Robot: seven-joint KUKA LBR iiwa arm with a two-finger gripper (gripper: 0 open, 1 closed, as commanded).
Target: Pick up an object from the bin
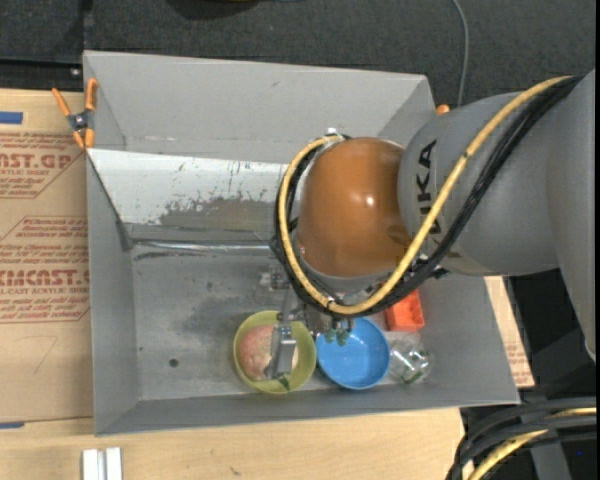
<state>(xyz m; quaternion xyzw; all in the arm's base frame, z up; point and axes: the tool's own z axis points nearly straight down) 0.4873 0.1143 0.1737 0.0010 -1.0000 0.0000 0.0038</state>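
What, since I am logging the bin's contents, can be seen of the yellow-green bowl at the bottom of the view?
The yellow-green bowl is small, round and looks like smooth plastic. It sits upright, mouth up, on the floor of the bin, near the wall at the bottom of the view. Something pinkish lies inside. Its right rim meets the blue bowl; whether they touch or overlap I cannot tell. The gripper is over its right half.

1. This looked like a robotics lab or test cell rather than a home.
2. An industrial arm [520, 188] lettered KUKA, with bundled cables [490, 138] running along it, reached over the work area.
3. A scuffed grey metal bin [180, 183] sat on a plain wooden desk [280, 448], set up as a fixed station.
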